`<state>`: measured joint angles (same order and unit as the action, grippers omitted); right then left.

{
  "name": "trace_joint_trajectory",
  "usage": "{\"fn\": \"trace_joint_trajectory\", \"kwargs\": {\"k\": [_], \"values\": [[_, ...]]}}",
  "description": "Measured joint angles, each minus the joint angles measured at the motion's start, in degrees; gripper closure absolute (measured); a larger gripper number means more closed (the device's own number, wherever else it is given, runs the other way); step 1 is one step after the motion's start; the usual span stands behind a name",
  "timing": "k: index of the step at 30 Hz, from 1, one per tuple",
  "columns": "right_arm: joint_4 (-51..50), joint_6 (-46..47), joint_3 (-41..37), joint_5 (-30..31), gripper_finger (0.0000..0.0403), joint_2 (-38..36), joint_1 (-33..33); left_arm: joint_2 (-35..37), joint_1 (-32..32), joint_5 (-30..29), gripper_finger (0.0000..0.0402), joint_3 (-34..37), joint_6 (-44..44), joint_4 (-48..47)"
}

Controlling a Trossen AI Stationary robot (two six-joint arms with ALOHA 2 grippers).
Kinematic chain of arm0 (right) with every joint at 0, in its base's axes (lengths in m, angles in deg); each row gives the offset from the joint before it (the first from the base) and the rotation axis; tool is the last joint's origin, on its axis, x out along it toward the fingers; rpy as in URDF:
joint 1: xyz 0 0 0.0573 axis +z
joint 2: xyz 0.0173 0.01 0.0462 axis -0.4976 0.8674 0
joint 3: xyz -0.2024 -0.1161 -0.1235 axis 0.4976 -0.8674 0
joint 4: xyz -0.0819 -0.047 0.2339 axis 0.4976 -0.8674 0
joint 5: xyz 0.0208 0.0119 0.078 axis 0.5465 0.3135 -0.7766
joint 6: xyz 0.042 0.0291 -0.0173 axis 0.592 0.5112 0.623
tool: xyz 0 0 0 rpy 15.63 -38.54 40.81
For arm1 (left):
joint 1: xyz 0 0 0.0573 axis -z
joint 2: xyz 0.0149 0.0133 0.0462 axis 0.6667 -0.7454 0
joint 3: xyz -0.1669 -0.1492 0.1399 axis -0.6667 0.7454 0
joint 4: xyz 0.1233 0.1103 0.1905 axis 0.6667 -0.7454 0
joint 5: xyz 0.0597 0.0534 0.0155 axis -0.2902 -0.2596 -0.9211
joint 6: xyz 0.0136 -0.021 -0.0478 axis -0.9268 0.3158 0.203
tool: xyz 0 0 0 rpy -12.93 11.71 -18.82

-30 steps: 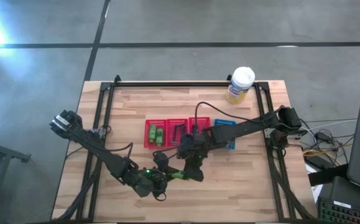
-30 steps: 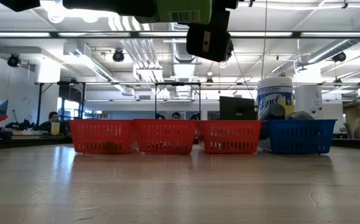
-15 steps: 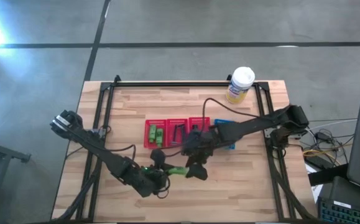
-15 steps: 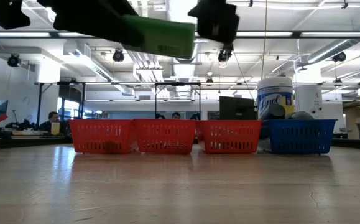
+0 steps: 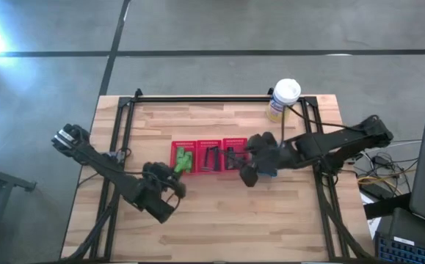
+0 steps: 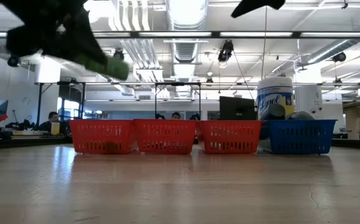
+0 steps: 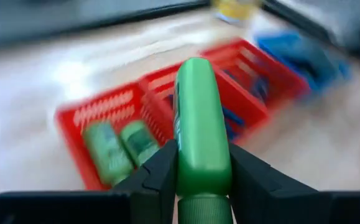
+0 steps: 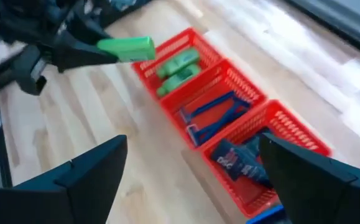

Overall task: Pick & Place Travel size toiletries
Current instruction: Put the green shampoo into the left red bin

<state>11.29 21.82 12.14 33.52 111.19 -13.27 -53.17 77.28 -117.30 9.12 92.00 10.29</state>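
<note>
Carried from mid-air between the two pincers, a green tube (image 7: 201, 124) gripped by the left pincer (image 5: 174, 170) nears the leftmost red basket (image 5: 175, 150) holding its matches; the right pincer (image 5: 250, 174), open, withdraws.

Bright overhead strip lights, glare on the floor at upper left, motion-blurred left wrist view.

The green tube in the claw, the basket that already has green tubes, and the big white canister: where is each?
green tube (image 7: 199, 124): left wrist view, middle of its body.
leftmost red basket (image 5: 174, 155): high view, left rim.
white canister (image 5: 285, 91): high view, its lid.
</note>
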Motion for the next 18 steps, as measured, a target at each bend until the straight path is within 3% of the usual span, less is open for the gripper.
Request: {"fn": "trace_joint_trajectory", "kwargs": {"k": [2, 4, 12, 18], "values": [[-0.17, 1.72, -0.74, 2.52, 0.0042, -1.32, 0.74, 0.07, -0.39, 0.26, 0.0287, 1.36, 14.26, -2.33], [-0.03, 3.07, -1.85, 3.58, 0.0043, -1.86, 1.41, -0.5, -1.02, 0.76, 0.0287, 2.77, 18.33, -1.39], [0.11, 9.65, -6.58, 3.69, 0.0066, -1.07, 2.72, -1.67, -9.87, 2.81, 0.0287, 6.2, 17.69, 2.03], [0.08, 13.1, -8.78, 3.52, 0.0079, -1.07, 4.72, -1.67, -15.98, 7.31, 0.0287, 9.28, 9.8, 9.01]]}}
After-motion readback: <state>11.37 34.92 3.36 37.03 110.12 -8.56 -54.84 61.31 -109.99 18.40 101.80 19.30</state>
